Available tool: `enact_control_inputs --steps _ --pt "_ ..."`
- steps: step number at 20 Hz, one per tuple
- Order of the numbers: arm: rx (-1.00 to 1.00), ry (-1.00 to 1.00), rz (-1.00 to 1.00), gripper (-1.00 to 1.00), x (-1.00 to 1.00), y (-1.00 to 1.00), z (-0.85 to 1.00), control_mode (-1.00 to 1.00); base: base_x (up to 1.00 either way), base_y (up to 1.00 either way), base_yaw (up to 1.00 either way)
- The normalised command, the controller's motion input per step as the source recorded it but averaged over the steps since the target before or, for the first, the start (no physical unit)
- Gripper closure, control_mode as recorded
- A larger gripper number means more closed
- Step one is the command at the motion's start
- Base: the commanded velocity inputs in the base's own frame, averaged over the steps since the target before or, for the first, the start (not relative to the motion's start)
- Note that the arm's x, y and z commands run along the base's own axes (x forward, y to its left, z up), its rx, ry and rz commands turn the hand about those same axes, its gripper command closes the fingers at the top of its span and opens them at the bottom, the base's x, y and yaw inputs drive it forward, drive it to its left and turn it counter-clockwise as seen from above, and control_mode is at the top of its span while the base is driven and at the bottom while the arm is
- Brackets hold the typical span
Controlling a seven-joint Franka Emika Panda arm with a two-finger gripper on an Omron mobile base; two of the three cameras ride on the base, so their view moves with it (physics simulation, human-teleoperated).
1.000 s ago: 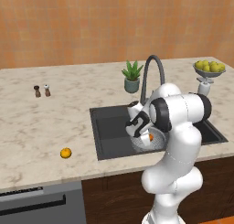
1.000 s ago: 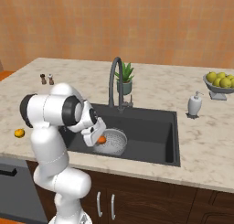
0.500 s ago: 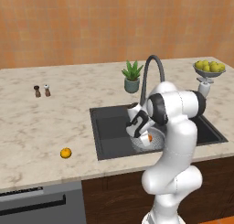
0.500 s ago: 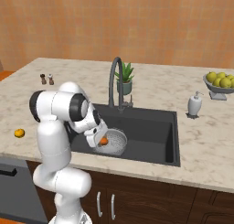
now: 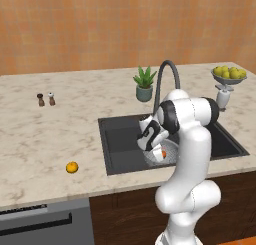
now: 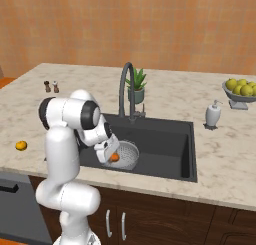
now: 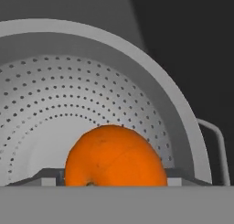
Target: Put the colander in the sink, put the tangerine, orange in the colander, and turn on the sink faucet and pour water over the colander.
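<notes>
Orange fruits number two: one (image 7: pixel 114 157) over the colander (image 7: pixel 91 81), one (image 5: pixel 72 167) on the counter (image 5: pixel 45 134).

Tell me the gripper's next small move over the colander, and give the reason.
Probably open a little wider and lift straight up. The gripper has an orange fruit between its fingers, low inside the colander in the sink. Another orange fruit waits on the counter, so retreating clears the way to fetch it.
</notes>
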Motion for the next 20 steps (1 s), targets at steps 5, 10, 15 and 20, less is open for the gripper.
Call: enact_control_inputs --steps 5,10,15,20 --pt "0.00 0.00 0.00 -1.00 0.01 0.00 -0.02 -1.00 0.00 0.00 0.00" --pt "0.00 -0.02 0.00 -1.00 0.02 0.10 0.23 -1.00 0.00 0.00 0.00" --pt "0.00 -0.05 0.00 -1.00 -0.18 0.41 0.75 -1.00 0.00 0.00 0.00" --pt "0.02 -0.06 0.00 -1.00 -0.65 0.42 0.70 -1.00 0.00 0.00 0.00"
